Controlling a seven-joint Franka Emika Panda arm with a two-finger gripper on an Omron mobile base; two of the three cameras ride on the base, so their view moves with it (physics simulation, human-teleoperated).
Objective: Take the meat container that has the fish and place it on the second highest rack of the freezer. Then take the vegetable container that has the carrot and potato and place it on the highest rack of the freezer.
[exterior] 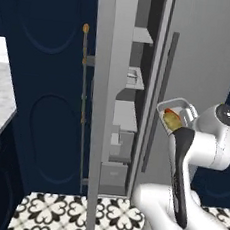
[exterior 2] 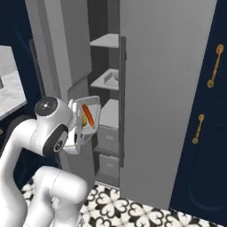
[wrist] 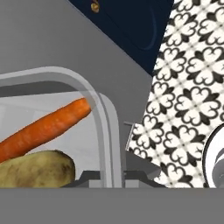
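Potato [wrist: 33, 168] and carrot [wrist: 46, 127] fill the near corner of the hand view, lying in the vegetable container [wrist: 103, 131], whose rim sits right at the tool [wrist: 114, 178]. That tool is clenched on the container's rim, the tray carried tilted steeply beside the robot's wrist, in front of the open freezer. Ahead of the tool and off to one side, the freezer [exterior: 129, 113] stands open, its highest rack [exterior: 143, 35] well above the tool and the second highest rack [exterior: 135, 80] a little above it. To do this step well, I judge the tray should be levelled before it travels, so the vegetables don't slide out, then raised above the top shelf's edge and eased in past the open freezer door [exterior: 107, 86], keeping clear of the shelf below
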